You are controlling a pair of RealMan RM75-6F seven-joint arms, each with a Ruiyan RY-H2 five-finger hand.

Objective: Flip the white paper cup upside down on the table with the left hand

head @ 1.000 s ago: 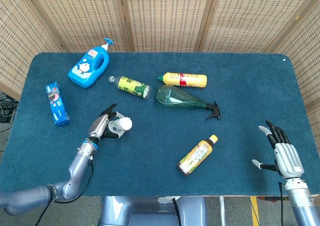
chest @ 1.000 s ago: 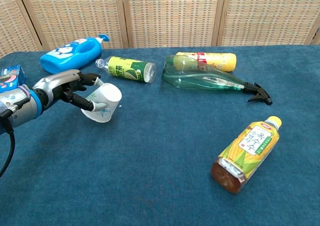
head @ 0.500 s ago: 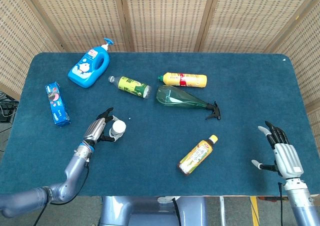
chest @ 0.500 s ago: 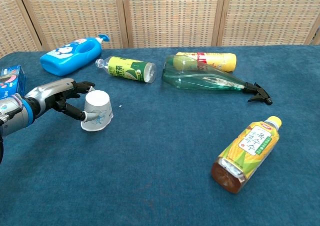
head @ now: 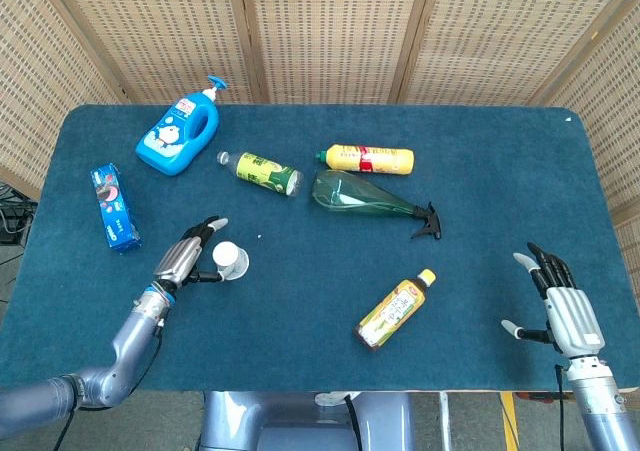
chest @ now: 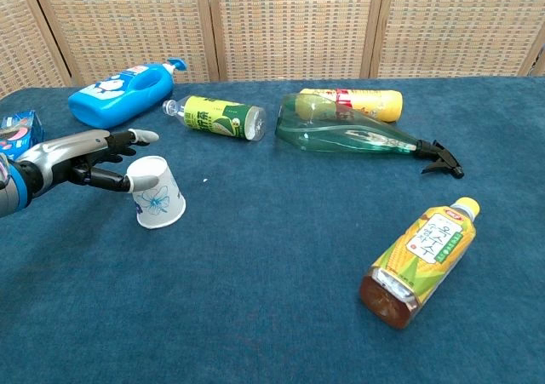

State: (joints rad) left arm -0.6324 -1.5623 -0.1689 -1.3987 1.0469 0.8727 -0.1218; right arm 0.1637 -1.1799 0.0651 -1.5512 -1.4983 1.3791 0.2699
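The white paper cup (head: 229,262) (chest: 157,196) stands upside down on the blue table, its wide mouth on the cloth and its base up. My left hand (head: 181,261) (chest: 75,157) is just left of it with fingers spread and nothing gripped. One fingertip (chest: 126,182) reaches the cup's upper edge; I cannot tell whether it touches. My right hand (head: 560,306) rests open near the table's front right corner, far from the cup, and shows only in the head view.
A blue soap dispenser (head: 180,134), a blue snack box (head: 116,207), a green-label bottle (head: 262,172), a yellow bottle (head: 368,158) and a green spray bottle (head: 370,197) lie behind the cup. A tea bottle (head: 396,310) lies at the front right.
The cup went from tilted in my left hand to standing upside down on the table. My left hand let go, spread its fingers and drew back to the left. The right hand stayed put.
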